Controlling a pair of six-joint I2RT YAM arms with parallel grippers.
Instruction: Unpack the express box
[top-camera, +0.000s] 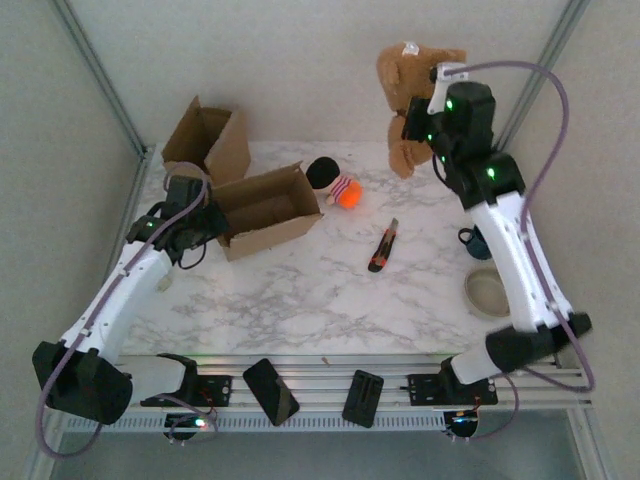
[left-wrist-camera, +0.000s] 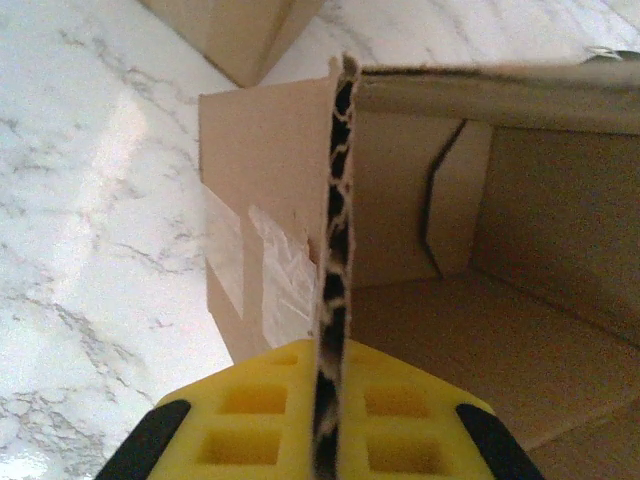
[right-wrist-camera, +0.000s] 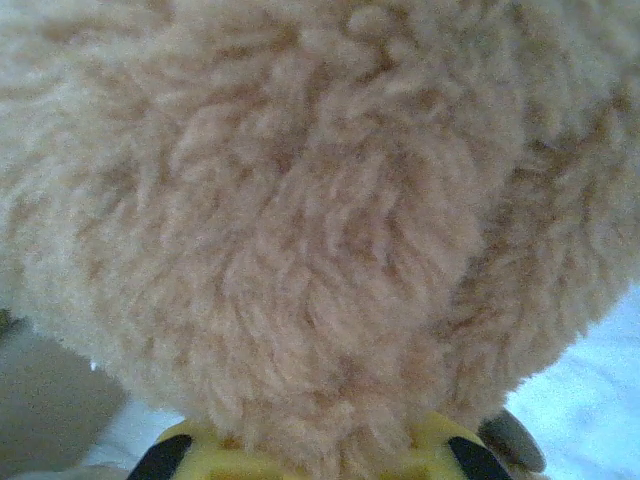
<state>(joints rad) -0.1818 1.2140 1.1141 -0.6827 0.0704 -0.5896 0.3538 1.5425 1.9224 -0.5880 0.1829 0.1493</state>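
Left fingers (left-wrist-camera: 250, 420) are closed on an upright cardboard wall of the open box (top-camera: 268, 208), with the corrugated edge pinched between them. Strips of clear tape (left-wrist-camera: 285, 280) show on the outer face of that wall. In the top view this grip sits at the box's left end. The box rests on the marble table (top-camera: 300, 290), left of centre, with its opening turned upward.

Right fingers (right-wrist-camera: 200, 452) are closed on the teddy bear (top-camera: 408, 95), its tan fur pressed close against the wrist camera. The bear is held up over the far right part of the table, in front of the back wall.

A second open box (top-camera: 208, 140) stands behind the first, near the far left corner. A small black-and-orange toy (top-camera: 337, 184) lies just right of the gripped box. A utility knife (top-camera: 383, 246) lies near the middle of the table. A dark cup (top-camera: 472, 240) and a pale bowl (top-camera: 487, 292) sit near the right edge.
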